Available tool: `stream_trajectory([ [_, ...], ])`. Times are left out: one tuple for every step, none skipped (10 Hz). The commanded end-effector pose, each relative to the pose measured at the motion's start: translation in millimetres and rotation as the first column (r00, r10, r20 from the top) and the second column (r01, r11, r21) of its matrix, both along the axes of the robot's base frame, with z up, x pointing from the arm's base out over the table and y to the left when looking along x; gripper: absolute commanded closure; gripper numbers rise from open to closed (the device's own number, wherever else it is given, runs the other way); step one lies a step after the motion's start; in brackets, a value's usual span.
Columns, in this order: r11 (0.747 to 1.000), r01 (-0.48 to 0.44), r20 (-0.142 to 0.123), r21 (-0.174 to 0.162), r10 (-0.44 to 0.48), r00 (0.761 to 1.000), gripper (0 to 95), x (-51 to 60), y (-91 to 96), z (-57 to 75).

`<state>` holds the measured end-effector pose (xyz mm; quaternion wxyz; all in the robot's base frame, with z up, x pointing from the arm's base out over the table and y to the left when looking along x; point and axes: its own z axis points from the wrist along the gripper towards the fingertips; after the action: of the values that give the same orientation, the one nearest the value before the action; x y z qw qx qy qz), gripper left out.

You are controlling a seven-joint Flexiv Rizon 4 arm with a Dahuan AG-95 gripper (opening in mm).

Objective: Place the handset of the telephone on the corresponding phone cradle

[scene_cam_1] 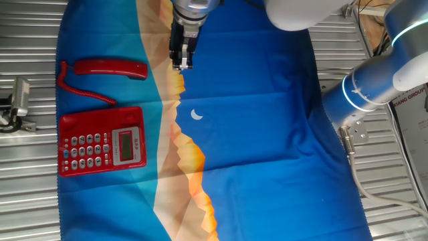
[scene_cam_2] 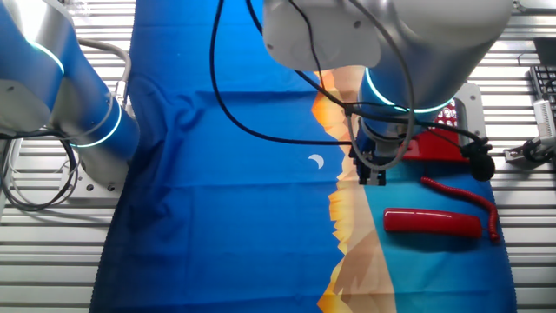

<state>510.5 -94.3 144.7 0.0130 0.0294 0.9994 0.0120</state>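
The handset was glossy red, and its thin cord was the same red. The telephone was red too, with grey keypad buttons and a small grey-green display. Under them lay a cloth printed deep blue on one side and lighter teal-blue on the other, parted by a jagged band of orange and tan like a mountain ridge, with a small white crescent moon on the deep blue. The robot arm was blue and white with glowing pale-blue rings at its joints. The gripper was dark and silver. The table showed ribbed silver-grey metal.
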Motion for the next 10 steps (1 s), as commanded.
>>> stream_trajectory([
  [1.0, -0.012, 0.001, -0.001, 0.012, 1.0, 95.0, 2.5, -0.2, -1.3],
  [1.0, -0.02, 0.002, 0.001, 0.02, 1.0, 95.0, 2.5, -0.2, -1.3],
  [1.0, -0.023, 0.001, -0.001, 0.023, 1.0, 95.0, 2.5, -0.2, -1.3],
  [1.0, -0.026, -0.001, 0.0, 0.026, 1.0, 95.0, 2.5, -0.2, -1.3],
  [0.999, -0.032, -0.006, -0.002, 0.032, 0.999, 95.0, 2.5, -0.2, -1.3],
  [0.999, -0.041, -0.008, -0.008, 0.041, 0.999, 95.0, 2.5, -0.2, -1.3],
  [0.999, -0.039, -0.008, -0.01, 0.039, 0.999, 95.0, 2.5, -0.2, -1.3],
  [0.999, -0.037, -0.011, -0.011, 0.037, 0.999, 95.0, 2.5, -0.2, -1.3],
  [0.999, -0.04, -0.016, -0.013, 0.04, 0.999, 95.0, 2.5, -0.2, -1.3],
  [0.999, -0.04, -0.019, -0.013, 0.04, 0.999, 95.0, 2.5, -0.2, -1.3],
])
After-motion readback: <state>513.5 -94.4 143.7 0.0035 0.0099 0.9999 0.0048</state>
